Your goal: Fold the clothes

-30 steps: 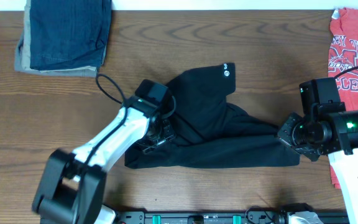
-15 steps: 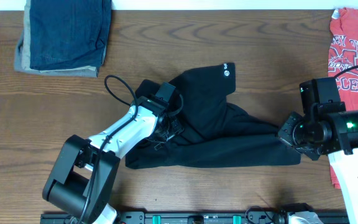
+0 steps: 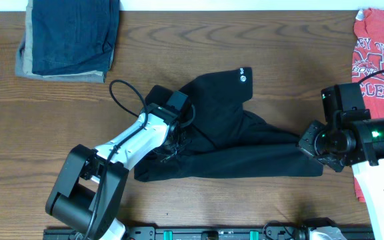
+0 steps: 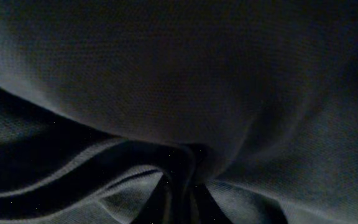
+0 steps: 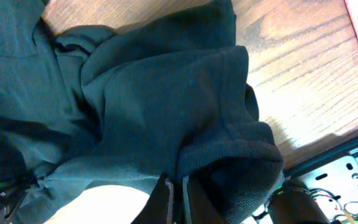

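Blue denim-on-tan stack [image 3: 69, 37] sits top-left on the wood bench [image 3: 32, 127]. L arm [image 3: 135, 139] reaches over the left part of the black shirt [image 3: 245, 143]. In the wrist cam the left jaws look pinched together on a fold of dark cloth, which fills the view. Shirt lies crumpled mid-bench, w/ small white round logo [image 3: 244, 77] near its top edge. R arm [image 3: 352, 137] is at the shirt's right end, right jaws closed tight on the bunched hem, bare wood just beside. Red printed tee [image 3: 379, 60] is far right, apart from the shirt.
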Controlling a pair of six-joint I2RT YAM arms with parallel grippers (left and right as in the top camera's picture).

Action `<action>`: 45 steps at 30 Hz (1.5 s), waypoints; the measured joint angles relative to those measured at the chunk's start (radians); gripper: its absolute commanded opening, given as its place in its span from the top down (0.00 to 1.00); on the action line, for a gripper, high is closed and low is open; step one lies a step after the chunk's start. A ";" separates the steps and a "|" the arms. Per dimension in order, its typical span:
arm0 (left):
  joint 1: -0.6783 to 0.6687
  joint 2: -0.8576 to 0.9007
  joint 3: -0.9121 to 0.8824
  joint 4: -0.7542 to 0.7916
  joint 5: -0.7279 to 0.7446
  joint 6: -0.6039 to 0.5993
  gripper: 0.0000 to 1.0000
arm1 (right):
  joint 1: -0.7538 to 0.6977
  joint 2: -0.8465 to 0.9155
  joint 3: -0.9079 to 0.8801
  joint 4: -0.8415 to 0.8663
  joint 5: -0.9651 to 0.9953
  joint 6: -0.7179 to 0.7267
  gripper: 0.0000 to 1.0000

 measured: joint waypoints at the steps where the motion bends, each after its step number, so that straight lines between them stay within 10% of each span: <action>1: 0.000 0.000 0.000 -0.002 -0.004 0.001 0.94 | 0.000 0.000 0.000 0.000 0.000 0.000 0.98; 45: 0.000 -0.900 0.034 -0.336 -0.153 0.189 0.78 | 0.000 -0.046 0.000 0.015 0.003 -0.016 0.96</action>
